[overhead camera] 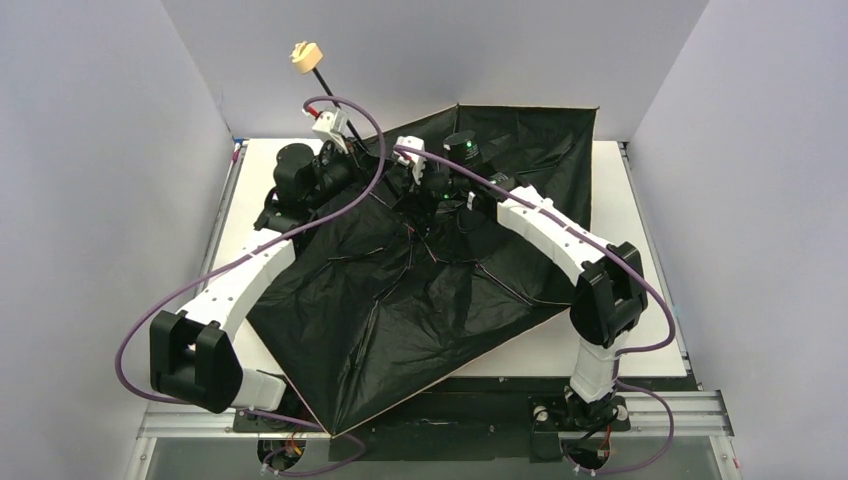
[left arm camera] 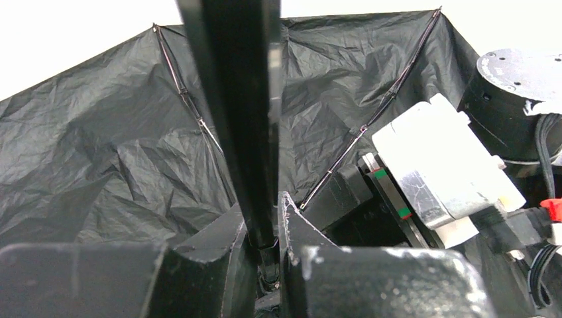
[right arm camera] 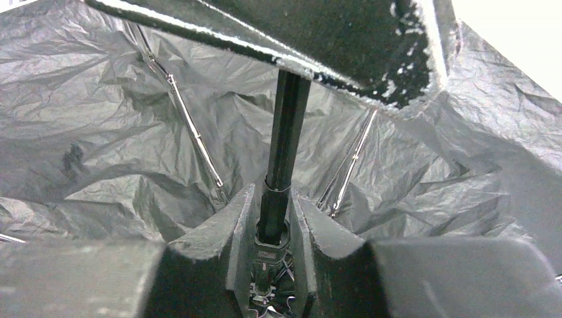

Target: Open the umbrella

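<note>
The umbrella [overhead camera: 420, 310] lies spread open on the table, black lining and ribs facing up, with a thin peach rim at its edges. Its thin black shaft [overhead camera: 335, 95] slants up to the back left and ends in the small tan handle [overhead camera: 306, 56]. My left gripper [overhead camera: 352, 150] is shut on the shaft [left arm camera: 246, 132], which stands between its fingers [left arm camera: 225, 238]. My right gripper [overhead camera: 418, 190] is shut on the shaft [right arm camera: 286, 132] lower down, near the runner at the canopy's centre, with its fingers [right arm camera: 308, 225] on either side.
The white table [overhead camera: 640, 200] shows at the right and back left of the canopy. Grey walls enclose the left, back and right. Purple cables loop over both arms. The right arm's white camera block [left arm camera: 437, 165] sits close beside the left gripper.
</note>
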